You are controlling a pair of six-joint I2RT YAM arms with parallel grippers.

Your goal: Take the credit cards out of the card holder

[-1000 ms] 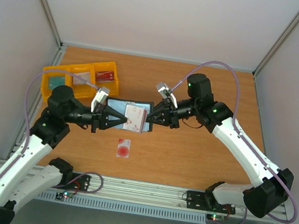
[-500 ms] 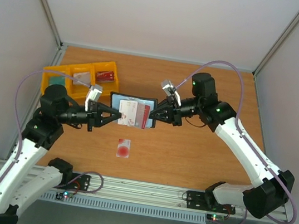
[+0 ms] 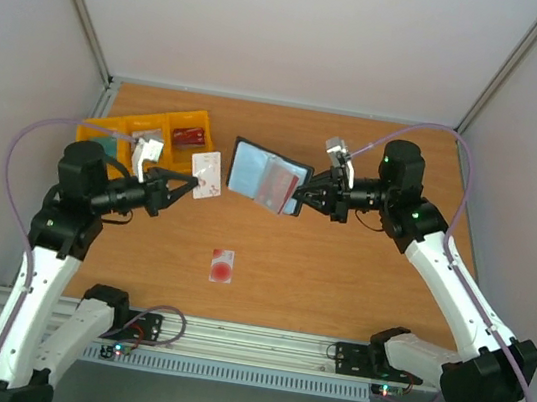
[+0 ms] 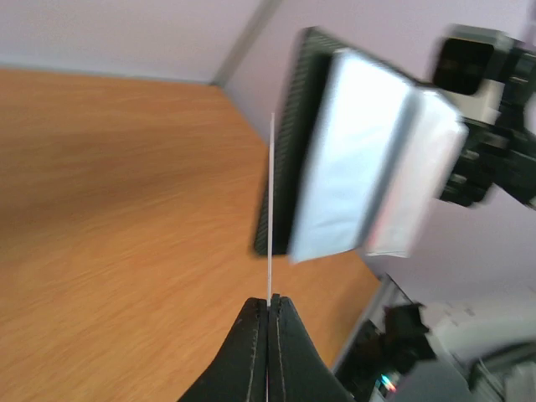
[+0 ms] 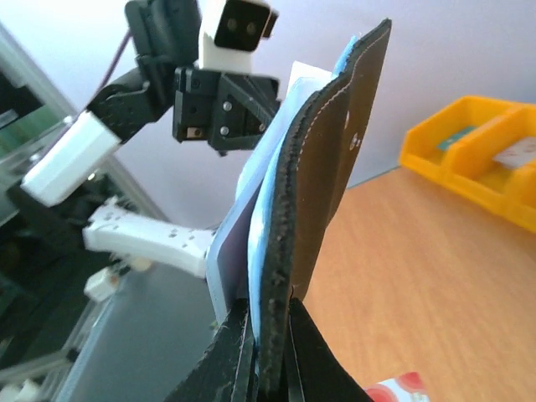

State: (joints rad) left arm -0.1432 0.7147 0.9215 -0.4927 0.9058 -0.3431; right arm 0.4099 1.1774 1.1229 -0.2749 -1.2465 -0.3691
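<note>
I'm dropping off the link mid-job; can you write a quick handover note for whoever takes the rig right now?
The left pincer is shut on the white card with small red marks, held clear of the card holder.
The right pincer is shut on the card holder's edge, holding it open in the air.
Done: the red-circle card lies on the table.
Left: set down the held card, then pull the reddish card showing in the holder.

No legible text, labels or numbers.
</note>
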